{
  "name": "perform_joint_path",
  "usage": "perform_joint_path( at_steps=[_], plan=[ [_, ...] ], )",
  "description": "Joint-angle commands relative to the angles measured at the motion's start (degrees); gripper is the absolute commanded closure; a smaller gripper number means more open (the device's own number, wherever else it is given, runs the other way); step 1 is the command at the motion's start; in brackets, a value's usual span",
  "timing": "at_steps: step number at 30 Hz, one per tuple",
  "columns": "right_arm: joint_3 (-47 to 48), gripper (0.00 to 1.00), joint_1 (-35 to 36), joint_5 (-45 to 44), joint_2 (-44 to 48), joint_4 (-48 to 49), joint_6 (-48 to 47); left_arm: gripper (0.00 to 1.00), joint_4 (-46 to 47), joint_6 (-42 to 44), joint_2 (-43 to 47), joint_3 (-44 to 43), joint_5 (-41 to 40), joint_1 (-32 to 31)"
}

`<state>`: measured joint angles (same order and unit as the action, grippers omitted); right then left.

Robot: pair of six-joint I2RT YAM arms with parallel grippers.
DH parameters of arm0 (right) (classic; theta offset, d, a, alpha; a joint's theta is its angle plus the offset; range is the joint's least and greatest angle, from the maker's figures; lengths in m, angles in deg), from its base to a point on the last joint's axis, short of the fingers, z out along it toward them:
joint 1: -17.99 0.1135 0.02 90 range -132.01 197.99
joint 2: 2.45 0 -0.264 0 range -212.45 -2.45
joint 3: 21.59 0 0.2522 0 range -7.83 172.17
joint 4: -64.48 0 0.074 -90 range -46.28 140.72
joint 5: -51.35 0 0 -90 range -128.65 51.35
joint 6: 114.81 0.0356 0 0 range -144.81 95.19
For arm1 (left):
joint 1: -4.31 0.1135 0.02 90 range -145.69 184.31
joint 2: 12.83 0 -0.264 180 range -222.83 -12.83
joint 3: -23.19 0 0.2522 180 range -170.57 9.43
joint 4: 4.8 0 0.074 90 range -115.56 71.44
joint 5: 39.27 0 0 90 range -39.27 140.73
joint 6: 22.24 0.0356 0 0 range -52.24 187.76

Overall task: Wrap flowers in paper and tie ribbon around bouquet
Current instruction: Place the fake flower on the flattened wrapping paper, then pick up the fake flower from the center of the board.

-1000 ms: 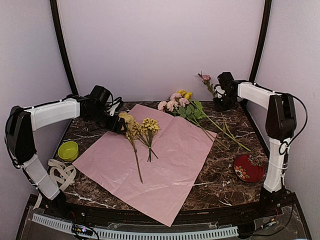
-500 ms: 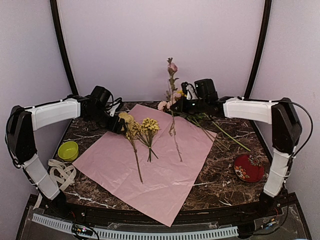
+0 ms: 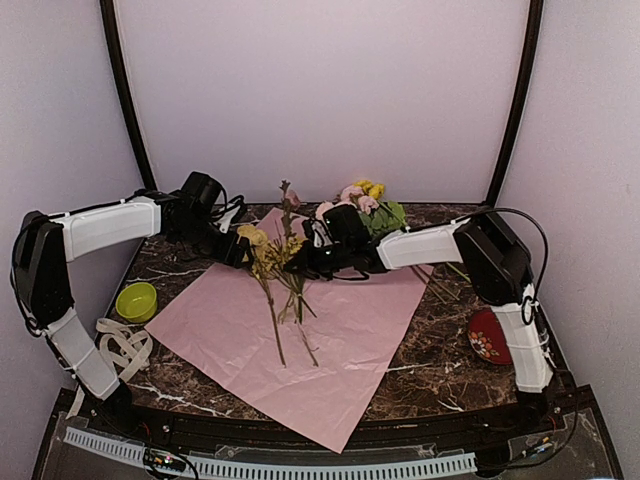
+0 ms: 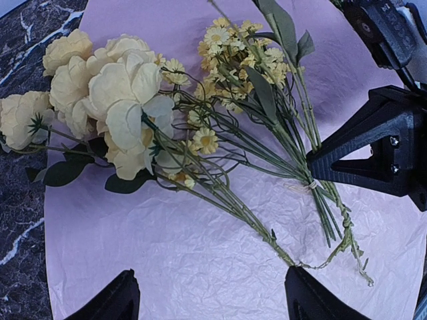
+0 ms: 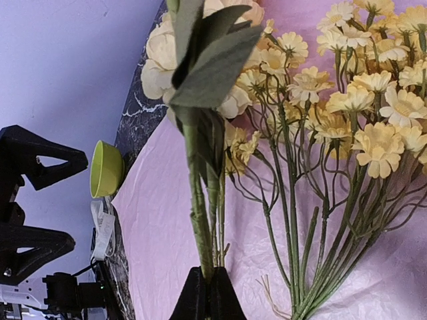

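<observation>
The task is at an early stage. The paper [image 3: 330,320] lies flat and open on the table [image 3: 440,370]. Two small bunches of the flowers [image 3: 272,255] rest on its far-left part: pale yellow blooms [image 4: 113,93] and little yellow daisies [image 4: 227,60], with their stems pointing toward the near side. A loose pile [image 3: 362,200] of pink and yellow blooms with green leaves lies at the far edge of the table, mostly off the sheet, so gathering looks unfinished. The paper shows no fold or roll. The ribbon [image 3: 120,345] lies in a loose heap at the near left, off the sheet and well apart from the bunches. Wrapping and tying are both left to do.

The right end effector [image 5: 207,283] is clamped together on the middle of a single leafy stem [image 5: 200,167]. It holds the stem upright just beside the daisies, with a small bud [image 3: 285,190] at the top. Whether the stem's foot touches the paper cannot be told. It is probably meant to join the two bunches.

The left end effector [image 4: 210,301] has its fingers apart and holds nothing. It hovers over the far-left corner of the sheet, with the pale blooms lying just in front of its fingers.
</observation>
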<state>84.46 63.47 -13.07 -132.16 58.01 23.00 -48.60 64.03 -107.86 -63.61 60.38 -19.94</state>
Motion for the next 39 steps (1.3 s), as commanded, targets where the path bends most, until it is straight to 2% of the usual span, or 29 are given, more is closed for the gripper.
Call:
perform_joint_path(
  at_steps=[1, 2, 3, 4, 8, 14, 18, 21, 24, 28, 32, 36, 39],
  plan=[
    [4.2, 1.0, 0.1, 0.8, -1.4, 0.0, 1.3, 0.23, -0.7, 0.3, 1.9, -1.1, 0.6, 0.3],
    [4.6, 0.94, 0.1, 0.3, -1.6, -1.0, 0.4, 0.23, -0.8, 0.3, 2.0, -1.1, 0.6, 0.3],
    [5.2, 0.82, 0.1, -0.3, -1.6, -2.1, -1.3, 0.23, -0.8, 0.3, 2.0, -1.1, 0.7, 0.3],
    [5.7, 0.76, 0.1, -0.7, -1.5, -3.4, -2.3, 0.23, -0.8, 0.4, 2.1, -1.1, 0.6, 0.3],
    [8.0, 0.59, -0.1, -3.6, 0.4, -8.8, -7.6, 0.23, -0.8, 0.4, 2.1, -1.1, 0.5, 0.3],
    [8.3, 0.56, -3.6, -10.1, 7.7, -18.3, -18.1, 0.23, -0.7, 0.6, 2.3, -1.1, 0.3, 0.3],
    [4.6, 0.56, -11.0, -12.7, 13.4, -24.5, -24.4, 0.23, -0.7, 0.4, 2.6, -1.1, 0.7, 0.3],
    [3.9, 0.56, -17.4, -17.4, 14.1, -32.8, -28.4, 0.23, -0.7, 0.4, 2.6, -1.0, 0.8, 0.3],
    [3.6, 0.52, -22.6, -21.5, 12.7, -39.0, -33.3, 0.23, -0.7, 0.4, 2.6, -1.0, 0.7, 0.3],
    [7.0, 0.36, -26.4, -31.5, 7.8, -46.8, -38.5, 0.23, -0.7, 0.5, 2.3, -1.1, 0.5, 0.3],
    [11.2, 0.22, -27.3, -38.6, 3.6, -49.5, -42.8, 0.23, -0.7, 0.6, 1.6, -1.1, 0.4, 0.3],
    [15.3, 0.2, -28.4, -42.2, -0.6, -50.6, -45.5, 0.23, -0.9, 0.6, 1.2, -1.1, 0.4, 0.3],
    [17.3, 0.24, -29.2, -41.9, -3.7, -50.8, -46.9, 0.23, -0.8, 0.7, 1.0, -1.1, 0.2, 0.3]
  ],
)
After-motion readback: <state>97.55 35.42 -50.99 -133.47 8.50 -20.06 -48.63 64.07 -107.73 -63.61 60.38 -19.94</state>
